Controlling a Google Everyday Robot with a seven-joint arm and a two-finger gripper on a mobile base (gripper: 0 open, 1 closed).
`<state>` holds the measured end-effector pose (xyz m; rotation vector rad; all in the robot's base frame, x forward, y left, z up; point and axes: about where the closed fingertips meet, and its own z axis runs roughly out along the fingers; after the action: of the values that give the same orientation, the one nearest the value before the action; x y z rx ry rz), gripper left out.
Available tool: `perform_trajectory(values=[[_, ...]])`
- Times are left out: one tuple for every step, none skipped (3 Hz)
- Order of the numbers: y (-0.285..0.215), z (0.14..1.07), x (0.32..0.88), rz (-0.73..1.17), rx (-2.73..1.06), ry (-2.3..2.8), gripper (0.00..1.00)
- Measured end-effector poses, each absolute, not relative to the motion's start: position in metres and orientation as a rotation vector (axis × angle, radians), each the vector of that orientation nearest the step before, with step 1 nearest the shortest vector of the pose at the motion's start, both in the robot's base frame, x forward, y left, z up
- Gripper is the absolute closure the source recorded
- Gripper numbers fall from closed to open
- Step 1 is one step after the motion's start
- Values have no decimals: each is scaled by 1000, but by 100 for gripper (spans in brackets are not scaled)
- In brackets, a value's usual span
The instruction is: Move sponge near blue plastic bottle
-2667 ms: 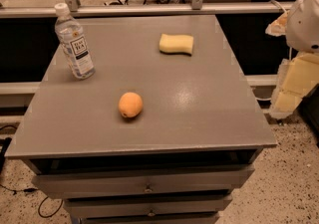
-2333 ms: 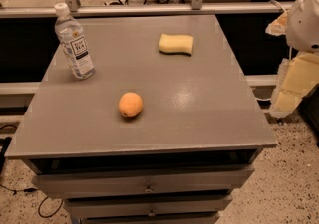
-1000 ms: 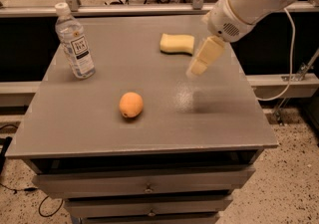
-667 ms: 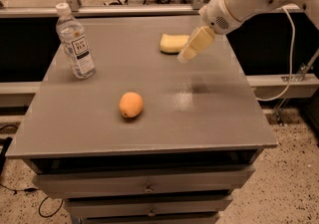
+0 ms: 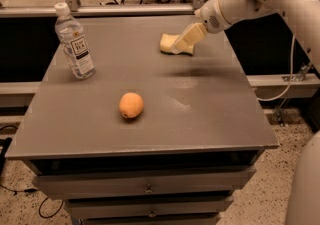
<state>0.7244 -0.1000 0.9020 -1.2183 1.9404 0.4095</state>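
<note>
The pale yellow sponge (image 5: 168,42) lies at the back right of the grey table (image 5: 200,114). My gripper (image 5: 181,45) hangs on the white arm that reaches in from the upper right. It is right over the sponge and covers its right part. The clear plastic bottle (image 5: 74,42) with a white cap and a label stands upright at the back left, far from the sponge.
A round orange fruit (image 5: 131,105) lies near the middle of the table, toward the front. Drawers (image 5: 145,189) sit under the front edge. A metal rail (image 5: 125,10) runs behind the table. The arm's white body (image 5: 305,189) fills the lower right corner.
The arm has swung in from the right edge over the table and moved back and left, and the gripper now sits over the sponge. Sponge, bottle and fruit have not moved.
</note>
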Motion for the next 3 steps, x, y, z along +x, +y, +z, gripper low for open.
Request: perform_trajectory(values=[[-97,884,740,479,-1174,1957,0],[-104,862,752,498,-1156,1994,25],[-113,851,755,485,-1157,2018,47]])
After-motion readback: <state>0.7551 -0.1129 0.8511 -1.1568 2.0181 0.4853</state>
